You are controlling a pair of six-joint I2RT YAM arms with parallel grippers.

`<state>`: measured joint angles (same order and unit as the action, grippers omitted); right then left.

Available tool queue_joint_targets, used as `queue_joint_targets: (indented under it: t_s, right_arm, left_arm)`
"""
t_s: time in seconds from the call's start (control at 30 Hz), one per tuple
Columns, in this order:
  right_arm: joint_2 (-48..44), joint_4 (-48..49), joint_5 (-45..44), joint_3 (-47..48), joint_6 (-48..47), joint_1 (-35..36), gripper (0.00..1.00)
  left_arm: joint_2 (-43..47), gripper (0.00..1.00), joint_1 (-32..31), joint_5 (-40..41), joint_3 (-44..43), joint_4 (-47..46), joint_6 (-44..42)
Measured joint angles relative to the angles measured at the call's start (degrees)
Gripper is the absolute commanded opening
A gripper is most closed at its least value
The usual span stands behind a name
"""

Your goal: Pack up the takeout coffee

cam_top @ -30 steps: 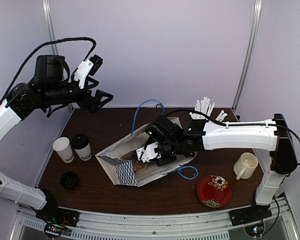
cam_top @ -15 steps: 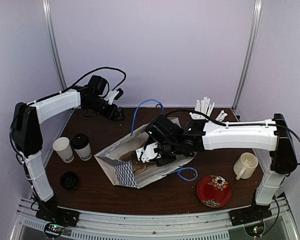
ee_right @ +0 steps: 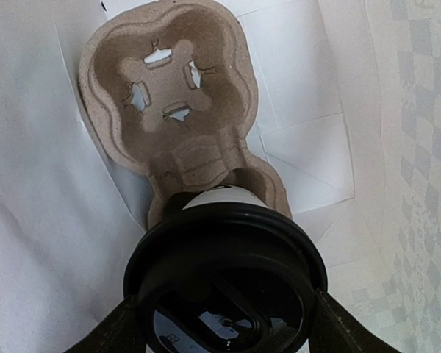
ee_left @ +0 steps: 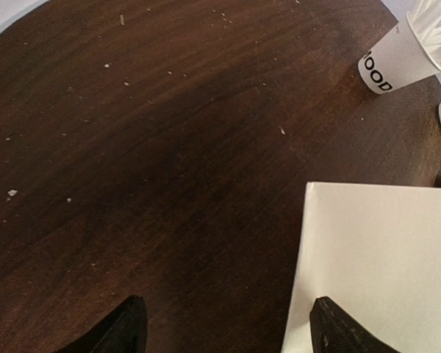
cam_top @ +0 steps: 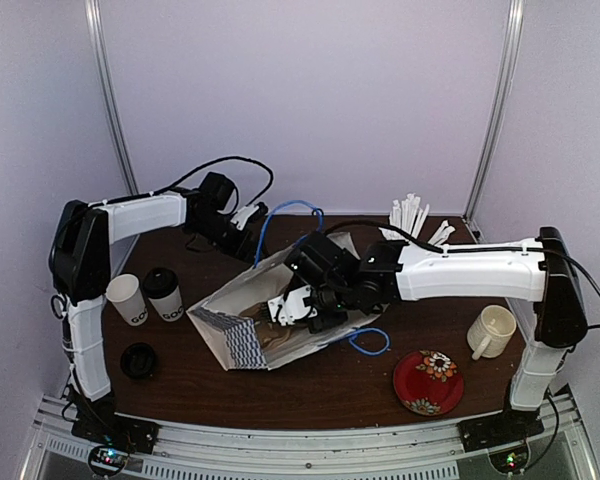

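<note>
- A takeout coffee with a black lid [ee_right: 224, 287] sits inside the white paper bag [cam_top: 242, 340]. Its base rests in the near cup well of a brown pulp carrier [ee_right: 169, 95].
- The carrier's far well is empty, showing its cut-out flaps.
- The right gripper [ee_right: 224, 323] reaches into the bag, and its two fingers [ee_right: 121, 331] press the lid's rim from either side, grasping that cup.
- The bag stands upright in the middle of the bench [cam_top: 310, 385], with its checked end towards the front left and blue cord handles [cam_top: 372, 342] trailing out.
- Two more coffees stand at the left of the bench, an uncovered cup [cam_top: 127, 298] and just beside it a second lidded cup [cam_top: 164, 293].
- A loose black lid [cam_top: 138, 360] lies in front of them.
- The left gripper [ee_left: 228, 327] hovers low over bare wood at the bag's back edge, released, jaws spread, with the white paper next to one finger.
- At the right are a cup of white stirrer sticks [cam_top: 410, 218], a cream mug [cam_top: 495, 330] and a red plate [cam_top: 428, 380].
</note>
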<state>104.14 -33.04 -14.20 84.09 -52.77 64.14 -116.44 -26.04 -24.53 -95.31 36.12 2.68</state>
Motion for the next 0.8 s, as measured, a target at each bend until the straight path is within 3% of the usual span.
queue_joint_targets:
  t_s: [0.5,0.8]
  right_arm:
    - [1.57,-5.97,1.38,4.63,0.59,-0.02,0.51]
    - [1.68,-10.97,2.71,7.19,0.7,0.0,0.52]
  left_arm:
    - [-2.95,0.78,-2.14,-6.36,-0.98,-0.2,-0.94]
    - [-6.14,0.75,-2.23,-17.97,-2.78,-0.11,-1.09]
